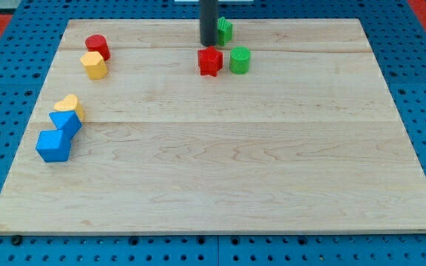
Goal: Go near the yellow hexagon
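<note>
The yellow hexagon (pixel 94 65) lies near the board's upper left, touching a red cylinder (pixel 97 46) just above it. My tip (pixel 208 43) is the lower end of the dark rod at the view's top centre. It stands far to the right of the yellow hexagon, just above a red star-shaped block (pixel 210 60) and beside a green block (pixel 224 29) that the rod partly hides.
A green cylinder (pixel 239 60) sits right of the red star. At the left edge a yellow heart-like block (pixel 69 106) touches a blue block (pixel 66 123), which touches a blue cube (pixel 53 145). The wooden board (pixel 220 170) lies on a blue pegboard.
</note>
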Motion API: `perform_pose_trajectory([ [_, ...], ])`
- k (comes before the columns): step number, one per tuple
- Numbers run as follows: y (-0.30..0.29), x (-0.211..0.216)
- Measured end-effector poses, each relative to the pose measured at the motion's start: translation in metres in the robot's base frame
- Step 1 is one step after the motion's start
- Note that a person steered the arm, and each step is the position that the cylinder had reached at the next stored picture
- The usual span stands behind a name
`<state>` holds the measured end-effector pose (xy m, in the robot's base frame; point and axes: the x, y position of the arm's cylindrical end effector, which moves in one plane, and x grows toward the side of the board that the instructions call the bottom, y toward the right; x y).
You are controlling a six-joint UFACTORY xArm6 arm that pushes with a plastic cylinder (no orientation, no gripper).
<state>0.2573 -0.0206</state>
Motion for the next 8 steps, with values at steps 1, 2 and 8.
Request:
perform_pose_trajectory([
  [1, -0.024, 0.001],
  [2, -0.049, 0.002],
  [8, -0.127, 0.090],
])
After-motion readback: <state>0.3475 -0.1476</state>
